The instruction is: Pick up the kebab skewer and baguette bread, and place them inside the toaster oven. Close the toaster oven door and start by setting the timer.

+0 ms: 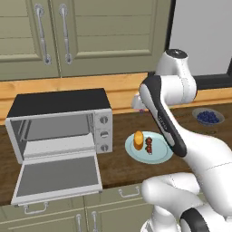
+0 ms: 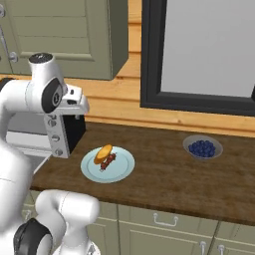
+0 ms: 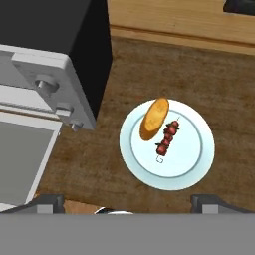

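Note:
A light blue plate (image 3: 189,154) on the wooden counter carries the golden baguette bread (image 3: 154,118) and, right beside it, the dark red kebab skewer (image 3: 167,136). My gripper (image 3: 130,203) hangs high above the plate, open wide, with nothing between its fingers. The base views show the same plate (image 1: 158,155), bread (image 1: 138,140) and skewer (image 1: 149,145) just right of the toaster oven (image 1: 59,102). The toaster oven door (image 1: 59,174) lies folded down, open, and the grey inside is bare. Its knobs (image 1: 103,134) are on the right panel.
A bowl of blueberries (image 2: 202,148) stands farther right on the counter. Cabinets (image 1: 68,36) hang above the oven, and a dark-framed window (image 2: 199,50) is behind the counter. My own arm (image 1: 163,118) leans over the plate's right side.

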